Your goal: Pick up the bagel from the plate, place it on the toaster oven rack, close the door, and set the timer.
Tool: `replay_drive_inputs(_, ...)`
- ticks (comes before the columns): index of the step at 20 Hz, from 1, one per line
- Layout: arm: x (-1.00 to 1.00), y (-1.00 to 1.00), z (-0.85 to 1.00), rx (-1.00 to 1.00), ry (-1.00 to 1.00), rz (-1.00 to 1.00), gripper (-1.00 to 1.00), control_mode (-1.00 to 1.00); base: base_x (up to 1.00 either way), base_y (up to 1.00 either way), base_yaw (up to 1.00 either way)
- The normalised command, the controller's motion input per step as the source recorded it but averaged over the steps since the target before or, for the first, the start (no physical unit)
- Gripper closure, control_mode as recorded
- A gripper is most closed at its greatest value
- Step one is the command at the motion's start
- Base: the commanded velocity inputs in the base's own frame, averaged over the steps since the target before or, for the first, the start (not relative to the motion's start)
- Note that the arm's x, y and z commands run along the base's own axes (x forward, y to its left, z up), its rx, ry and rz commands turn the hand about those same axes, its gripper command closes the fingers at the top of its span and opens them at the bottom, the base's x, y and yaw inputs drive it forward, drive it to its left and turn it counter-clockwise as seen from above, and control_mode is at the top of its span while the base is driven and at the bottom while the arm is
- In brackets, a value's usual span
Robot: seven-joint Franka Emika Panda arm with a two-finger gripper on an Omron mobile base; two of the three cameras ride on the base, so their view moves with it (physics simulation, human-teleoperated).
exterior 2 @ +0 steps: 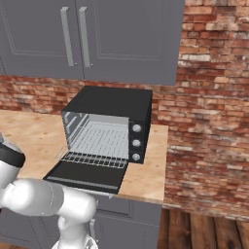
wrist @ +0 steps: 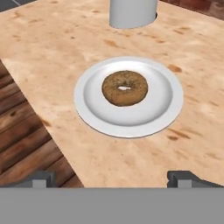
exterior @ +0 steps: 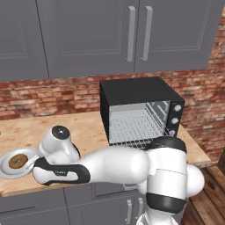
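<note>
Our pincer (wrist: 116, 178) hung wide apart over the worktop (wrist: 52, 52), holding nothing. Just ahead of it, the bagel (wrist: 125, 88) lay on the plate (wrist: 162, 109). The door (exterior 2: 85, 176) was down, the rack (exterior 2: 95, 159) bare. We judged nothing done yet.

I am finding no readable text, label, brand, number or sign anywhere. I am looking at the three round silver knobs (exterior 2: 136, 142) on the black box-shaped toaster oven (exterior 2: 113, 127), and any markings beside them are too small to make out. I am seeing nothing printed on the round grey-white plate (wrist: 168, 111).
</note>
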Motion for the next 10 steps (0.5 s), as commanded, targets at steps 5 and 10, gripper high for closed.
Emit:
replay_drive_inputs(5, 0.24, 0.33, -0.14, -0.01, 0.00, 0.00, -1.00, -1.00, 0.00, 0.00, 0.00)
replay_drive_inputs(10, 0.29, 0.30, -0.05, 0.00, 0.00, 0.00, -1.00, -1.00, 0.00, 0.00, 0.00)
